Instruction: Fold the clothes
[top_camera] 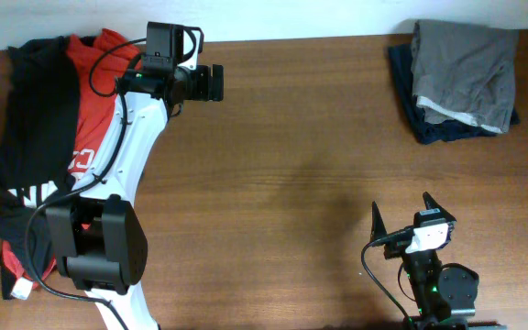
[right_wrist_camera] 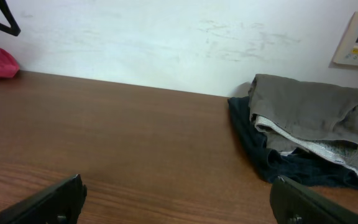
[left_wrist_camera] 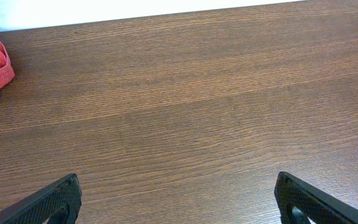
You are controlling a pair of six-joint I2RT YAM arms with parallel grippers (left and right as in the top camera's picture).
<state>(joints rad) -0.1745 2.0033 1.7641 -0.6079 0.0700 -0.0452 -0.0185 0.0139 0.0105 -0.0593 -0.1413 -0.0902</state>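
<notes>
This looks like a robot lab or test room rather than a home: a left arm (top_camera: 126, 137) and right arm (top_camera: 438, 284), both cabled, sit on a wood-grain counter (top_camera: 291, 165) against a scuffed white wall (right_wrist_camera: 166, 37) carrying a small control panel (right_wrist_camera: 357, 38), with shorts (top_camera: 461, 73) and tops (top_camera: 44, 137) lying at its ends.

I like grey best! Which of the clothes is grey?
The grey shorts, lying on the navy garment over on the right; the left pile is red and black.
</notes>
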